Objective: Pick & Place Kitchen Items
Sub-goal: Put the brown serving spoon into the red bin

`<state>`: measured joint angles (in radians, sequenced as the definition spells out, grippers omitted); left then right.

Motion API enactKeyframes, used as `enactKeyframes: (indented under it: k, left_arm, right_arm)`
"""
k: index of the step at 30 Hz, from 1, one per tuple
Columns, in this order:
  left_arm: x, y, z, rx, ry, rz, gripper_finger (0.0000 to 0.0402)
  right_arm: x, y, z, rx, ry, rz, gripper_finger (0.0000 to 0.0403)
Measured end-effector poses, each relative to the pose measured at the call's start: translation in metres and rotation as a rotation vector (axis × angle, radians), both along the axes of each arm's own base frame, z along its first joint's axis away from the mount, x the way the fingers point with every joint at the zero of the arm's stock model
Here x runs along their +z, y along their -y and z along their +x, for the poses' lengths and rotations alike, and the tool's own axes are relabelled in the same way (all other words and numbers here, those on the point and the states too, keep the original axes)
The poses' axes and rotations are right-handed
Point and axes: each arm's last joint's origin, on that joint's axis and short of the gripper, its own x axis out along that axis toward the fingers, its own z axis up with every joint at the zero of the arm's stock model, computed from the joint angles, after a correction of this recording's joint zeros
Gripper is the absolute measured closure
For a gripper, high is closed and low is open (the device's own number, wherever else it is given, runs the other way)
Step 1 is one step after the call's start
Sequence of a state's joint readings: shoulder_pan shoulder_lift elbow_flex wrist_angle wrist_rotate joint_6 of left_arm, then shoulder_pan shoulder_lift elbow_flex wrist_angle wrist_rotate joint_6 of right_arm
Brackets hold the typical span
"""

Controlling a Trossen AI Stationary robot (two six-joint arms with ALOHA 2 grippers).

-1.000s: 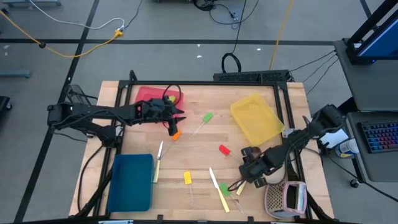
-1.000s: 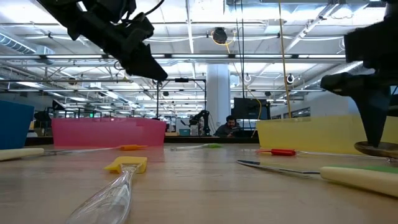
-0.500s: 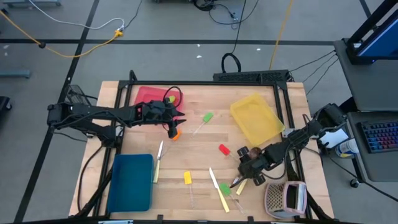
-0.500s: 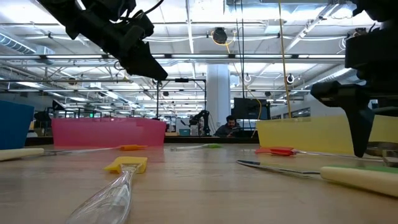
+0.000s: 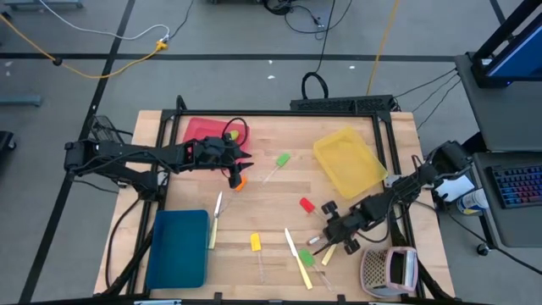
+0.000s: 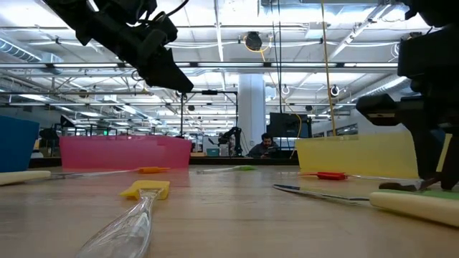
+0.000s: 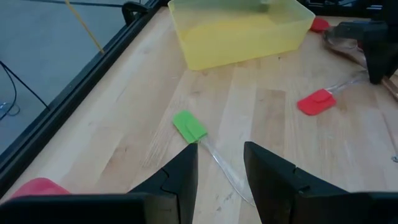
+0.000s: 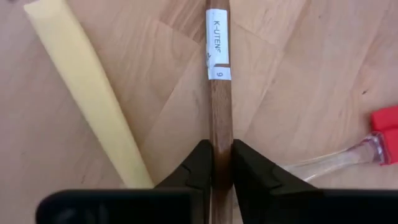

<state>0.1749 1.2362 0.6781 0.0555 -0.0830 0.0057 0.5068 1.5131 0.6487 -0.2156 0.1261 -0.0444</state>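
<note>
While the left gripper (image 5: 243,163) waits beside the red tray (image 5: 201,129) with fingers parted and empty, the right gripper (image 8: 216,163) pinches the brown wooden spoon handle (image 8: 217,68), which runs straight ahead from its fingers, flat on the worktop (image 5: 262,203) near the perforated box (image 5: 388,269).

Bright overhead light — soft shadows, foreground blur.

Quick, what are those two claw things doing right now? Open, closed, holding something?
Left gripper: jaws open, holding nothing, hovering by the red tray's right edge.
Right gripper: jaws closed on the brown spoon, down at the table.
</note>
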Motion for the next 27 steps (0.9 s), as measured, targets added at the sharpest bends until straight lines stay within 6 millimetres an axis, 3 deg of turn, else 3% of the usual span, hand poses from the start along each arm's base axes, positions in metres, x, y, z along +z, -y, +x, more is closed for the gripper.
enactKeyframes:
  k: [7,15,18,23,27]
  left_arm:
    - [0.000,0.002,0.000,0.027,0.016,-0.056,0.0266]
    - [0.005,0.020,0.006,-0.070,0.081,-0.111,0.0266]
    - [0.006,0.029,0.007,-0.108,0.090,-0.112,0.0266]
    - [0.006,0.045,0.008,-0.167,0.092,-0.122,0.0266]
    - [0.008,0.061,0.008,-0.229,0.109,-0.119,0.0266]
  right_arm:
    - [0.018,0.002,0.005,0.045,0.176,-0.060,0.0355]
    - [0.051,0.007,0.030,0.068,0.578,-0.273,0.0366]
    - [0.067,0.009,0.042,0.074,0.757,-0.262,0.0364]
    - [0.095,0.026,0.056,-0.123,1.030,-0.137,0.0349]
    - [0.103,0.043,0.062,-0.205,1.104,-0.059,0.0353]
